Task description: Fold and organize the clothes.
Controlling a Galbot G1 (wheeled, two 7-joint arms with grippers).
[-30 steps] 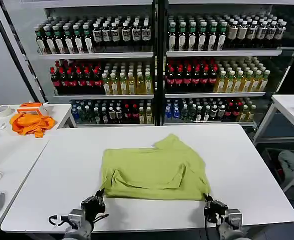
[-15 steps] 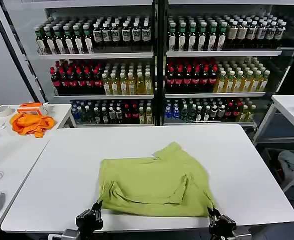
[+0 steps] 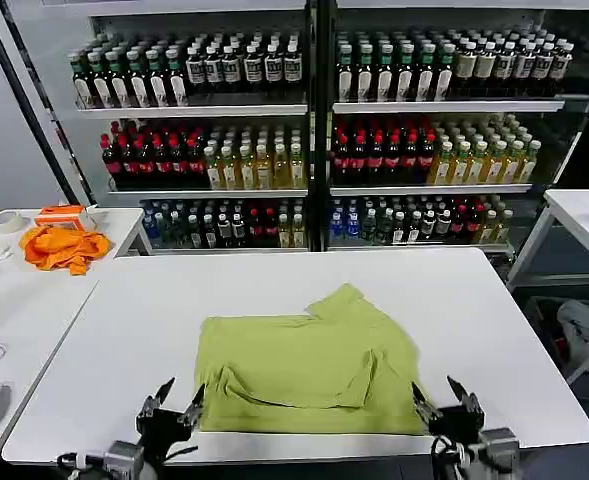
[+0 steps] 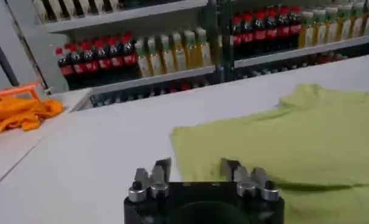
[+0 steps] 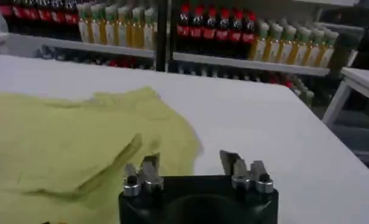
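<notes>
The clothes are one yellow-green T-shirt (image 3: 309, 365) lying folded in half on the white table (image 3: 124, 320), with a sleeve sticking out at its far right corner. My left gripper (image 3: 172, 403) stands open at the shirt's near left corner, nothing between its fingers. At the near right corner my right gripper (image 3: 436, 395) is open too, holding nothing. In the left wrist view the shirt (image 4: 294, 134) spreads ahead of the left gripper (image 4: 195, 165). The right wrist view has the shirt (image 5: 69, 146) beside the right gripper (image 5: 190, 159).
A bright orange cloth (image 3: 62, 247) lies on a side table (image 3: 4, 290) to the left. Drink shelves (image 3: 314, 110) line the back. Another white table (image 3: 584, 215) stands at the far right. Bare tabletop surrounds the shirt.
Both grippers have opened and let go of the shirt's near corners, rising slightly above the table. The shirt rests flat where it was laid.
</notes>
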